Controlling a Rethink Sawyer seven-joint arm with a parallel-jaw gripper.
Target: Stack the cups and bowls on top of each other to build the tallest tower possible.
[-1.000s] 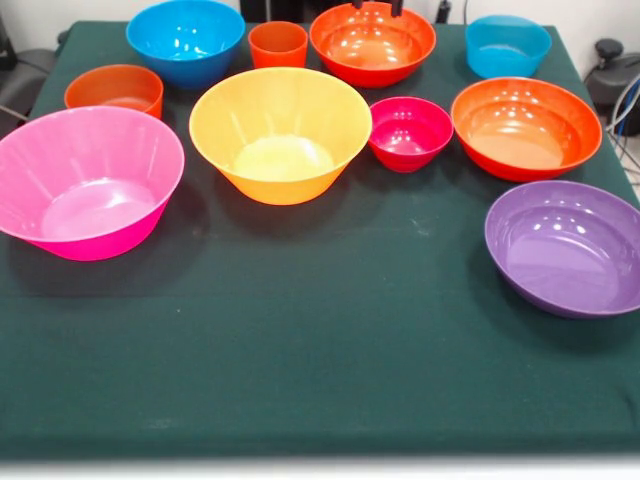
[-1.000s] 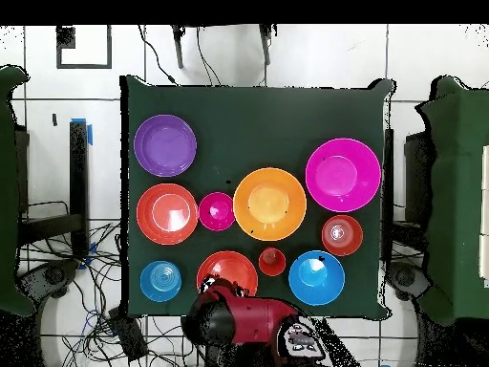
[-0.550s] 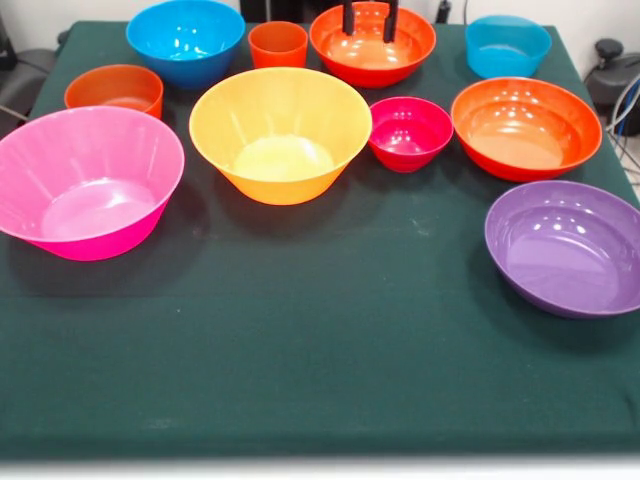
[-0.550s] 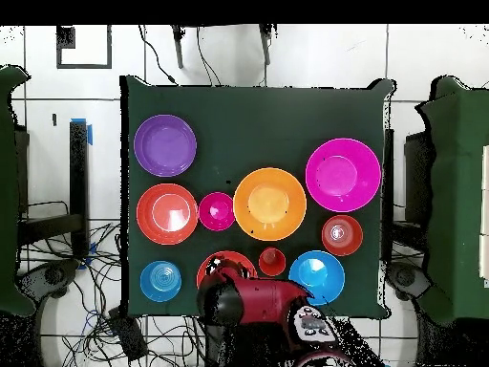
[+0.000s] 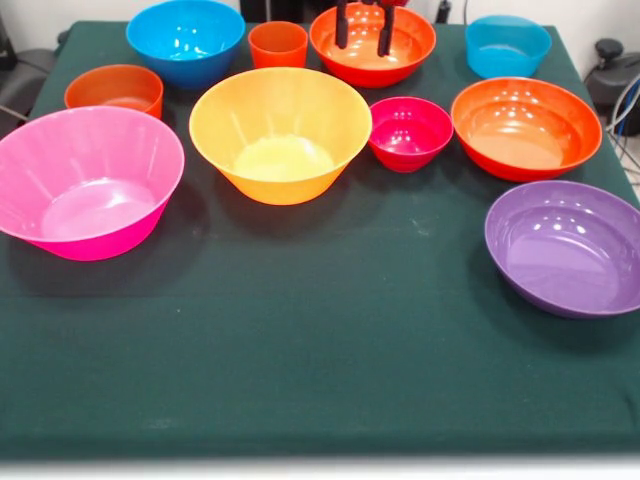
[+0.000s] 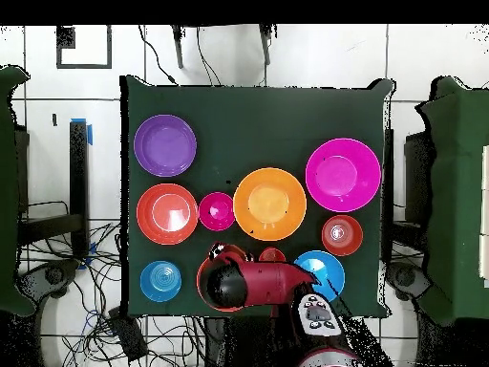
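The large yellow-orange flared bowl point(image 5: 280, 132) sits empty near the middle of the green table point(image 5: 320, 350), with nothing stacked in it. The large pink bowl point(image 5: 88, 180) stands just beside it on one side and the small magenta bowl point(image 5: 410, 131) on the other. Behind it the small orange-red cup point(image 5: 278, 44) stands upright between the blue bowl point(image 5: 186, 40) and an orange-red bowl point(image 5: 372, 43). The gripper point(image 5: 362, 32) hangs over that orange-red bowl, its two dark fingers point(image 5: 342, 28) spread apart and holding nothing; overhead, the red arm point(image 6: 258, 284) covers most of this bowl. Farther out lie a second orange-red bowl point(image 5: 525, 127), the purple bowl point(image 5: 565, 247), a light blue bowl point(image 5: 507, 45) and a squat orange bowl point(image 5: 114, 90), all separate
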